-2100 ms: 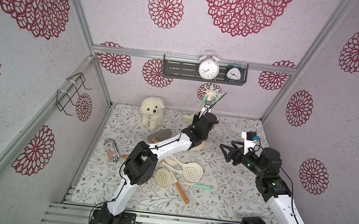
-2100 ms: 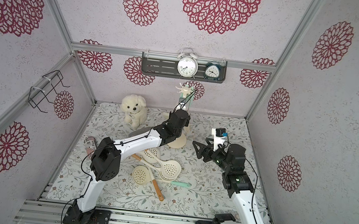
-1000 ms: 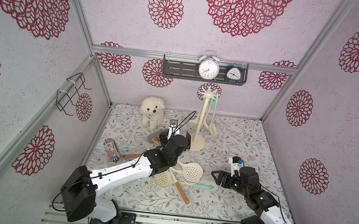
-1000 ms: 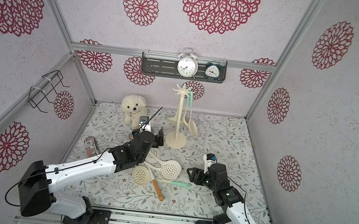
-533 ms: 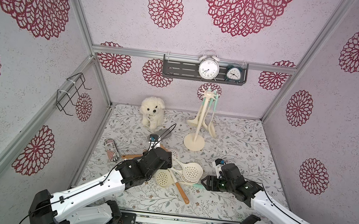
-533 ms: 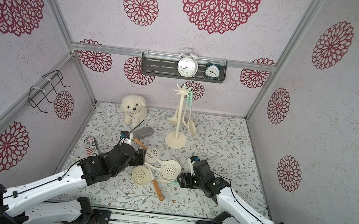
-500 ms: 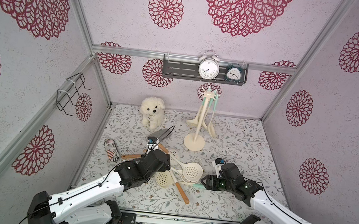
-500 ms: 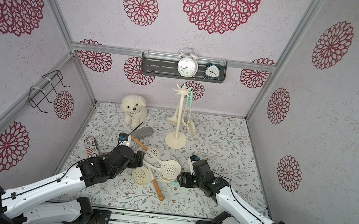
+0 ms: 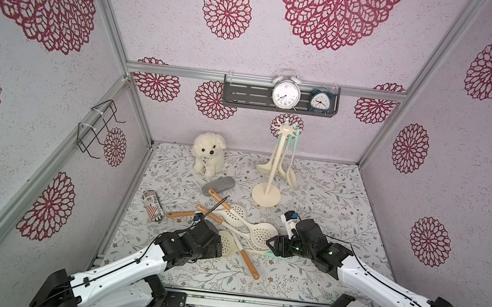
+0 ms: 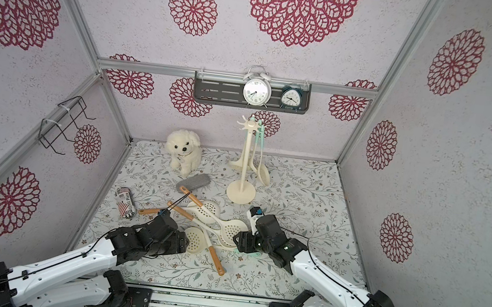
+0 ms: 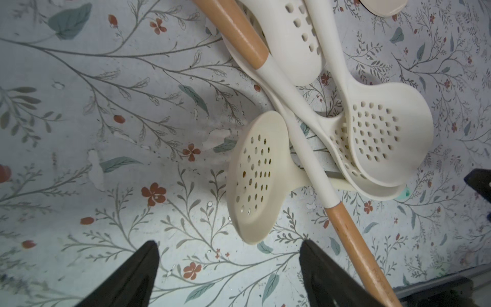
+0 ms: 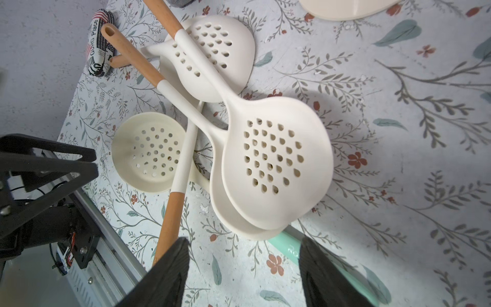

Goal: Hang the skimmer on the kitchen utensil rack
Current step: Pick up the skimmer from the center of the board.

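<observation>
Wide and empty, the left end effector [image 11: 228,247] and the right end effector [image 12: 244,243] flank the skimmer pile [image 9: 256,234], likely to free one.

**Kitchen utensil rack** [image 9: 275,164]: a tall cream pole standing upright on a round flat base [image 9: 265,198]. It is topped by a star-shaped crown [image 9: 285,129] of small hooks and stands at the far centre, well apart from the skimmers. Two mint-handled utensils [image 9: 292,166] hang on its right side.

**Skimmers** [image 9: 242,228]: several cream perforated heads on wooden handles, heaped crosswise at the near centre. The largest round head [image 12: 276,164] lies stacked on another at the heap's right. A smaller head [image 11: 255,180] is at its near left.
</observation>
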`<state>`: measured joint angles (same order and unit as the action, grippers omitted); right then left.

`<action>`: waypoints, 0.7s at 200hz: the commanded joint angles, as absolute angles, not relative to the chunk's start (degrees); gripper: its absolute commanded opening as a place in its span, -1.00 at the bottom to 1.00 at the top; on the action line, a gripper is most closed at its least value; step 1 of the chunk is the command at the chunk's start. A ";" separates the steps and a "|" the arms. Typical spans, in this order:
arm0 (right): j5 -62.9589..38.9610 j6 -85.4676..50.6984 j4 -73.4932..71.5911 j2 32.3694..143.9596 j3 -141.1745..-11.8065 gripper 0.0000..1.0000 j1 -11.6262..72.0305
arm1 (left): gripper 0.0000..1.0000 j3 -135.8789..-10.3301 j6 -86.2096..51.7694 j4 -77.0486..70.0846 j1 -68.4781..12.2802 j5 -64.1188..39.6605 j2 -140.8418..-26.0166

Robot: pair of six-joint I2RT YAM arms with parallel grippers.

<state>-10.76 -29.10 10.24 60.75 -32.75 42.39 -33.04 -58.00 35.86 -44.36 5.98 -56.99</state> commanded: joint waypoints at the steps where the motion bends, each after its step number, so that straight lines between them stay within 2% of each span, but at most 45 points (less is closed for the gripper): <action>1: -11.03 -28.73 9.03 58.01 -33.01 0.35 42.71 | 0.53 -31.56 -54.67 26.97 -40.51 -0.30 -60.01; 16: -10.88 -29.00 9.58 56.77 -32.61 0.34 42.71 | 0.38 -32.09 -52.68 24.46 -38.76 -1.64 -63.34; 47: -9.69 -29.26 11.26 54.41 -32.52 0.32 42.79 | -0.13 -34.13 -50.12 21.81 -38.02 -4.15 -70.01; 76: -5.79 -29.36 13.84 51.14 -33.07 0.29 42.70 | -0.61 -36.42 -50.74 20.54 -38.14 -5.13 -71.07; 110: 4.39 -30.16 20.44 46.12 -35.92 0.28 42.71 | -0.85 -44.04 -51.14 22.23 -39.08 -5.16 -71.73; 140: 16.89 -31.26 28.56 40.45 -40.74 0.33 42.54 | -0.94 -54.89 -48.87 27.95 -40.31 -3.66 -75.14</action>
